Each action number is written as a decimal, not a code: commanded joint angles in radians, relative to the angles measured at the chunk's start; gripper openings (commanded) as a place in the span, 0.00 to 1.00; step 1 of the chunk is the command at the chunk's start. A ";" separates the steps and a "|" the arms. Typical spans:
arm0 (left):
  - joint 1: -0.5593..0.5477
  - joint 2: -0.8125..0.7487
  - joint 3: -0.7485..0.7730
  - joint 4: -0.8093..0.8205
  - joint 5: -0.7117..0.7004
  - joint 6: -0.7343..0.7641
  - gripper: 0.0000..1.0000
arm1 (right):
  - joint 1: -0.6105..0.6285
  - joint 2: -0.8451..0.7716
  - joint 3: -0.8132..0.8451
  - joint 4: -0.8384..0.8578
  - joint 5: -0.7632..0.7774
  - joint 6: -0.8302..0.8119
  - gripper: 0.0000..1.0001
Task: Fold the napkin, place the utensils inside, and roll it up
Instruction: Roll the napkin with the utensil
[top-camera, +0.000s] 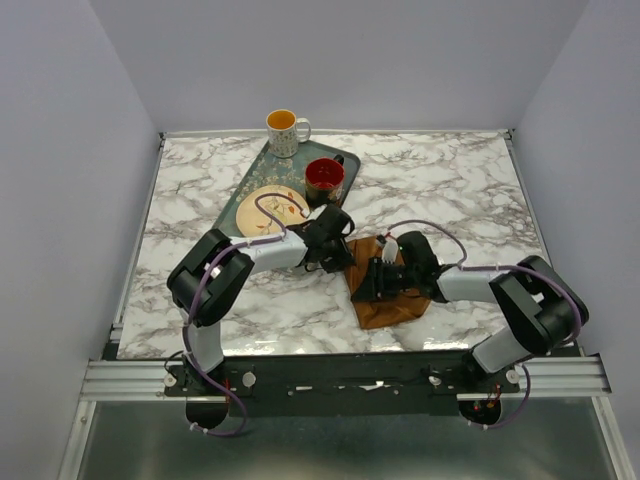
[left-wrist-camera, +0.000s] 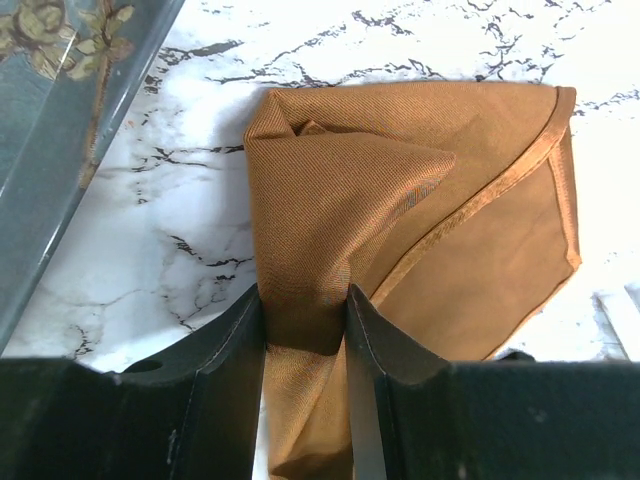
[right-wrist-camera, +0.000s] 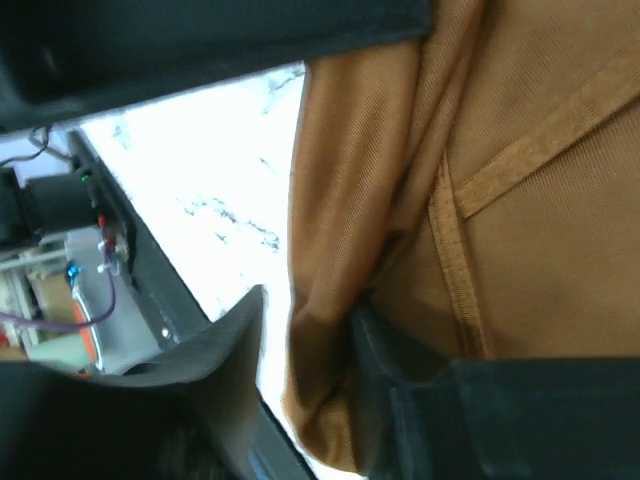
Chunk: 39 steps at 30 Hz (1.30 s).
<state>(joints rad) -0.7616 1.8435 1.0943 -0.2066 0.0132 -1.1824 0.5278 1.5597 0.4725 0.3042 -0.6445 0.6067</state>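
One marble table (top-camera: 200, 200) carries everything, and on it I take the dark green tray (top-camera: 243, 185) as my mark. The napkin (top-camera: 395, 305) lies on the table off the tray's near right corner, apart from it and already folded over on itself. Its long axis runs from that corner away toward my right arm's base. My left gripper (left-wrist-camera: 305, 325) works at the end nearest the tray. It is closed part-way on a bunched fold of the cloth, with a finger pressed against each side of the fold. From there the cloth spreads away from the gripper, a hemmed edge (left-wrist-camera: 480, 205) crossing it at a slant, while the tray's rim sits off to one side. My right gripper (right-wrist-camera: 308, 305) is over the cloth on the side away from the tray. Its jaws stand partly open around a hanging fold, which touches one finger. A strip of bright table shows between the fold and the other finger, so I judge that it grips nothing. I cannot make out the utensils in any view. As I read it, the next move turns on the left gripper's hold: it has the tray end, so any further fold or roll would run along that long axis, away from the tray.
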 joint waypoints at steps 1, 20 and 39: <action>-0.008 0.051 0.009 -0.134 -0.107 0.035 0.00 | 0.044 -0.094 0.067 -0.379 0.272 -0.113 0.54; -0.021 0.063 0.065 -0.220 -0.071 0.003 0.00 | 0.530 -0.161 0.294 -0.652 1.080 -0.100 0.61; -0.022 0.060 0.061 -0.214 -0.062 -0.014 0.00 | 0.644 0.094 0.541 -0.824 1.218 -0.145 0.45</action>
<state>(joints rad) -0.7685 1.8709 1.1717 -0.3405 -0.0071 -1.2030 1.1461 1.6066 0.9771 -0.5270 0.5686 0.4969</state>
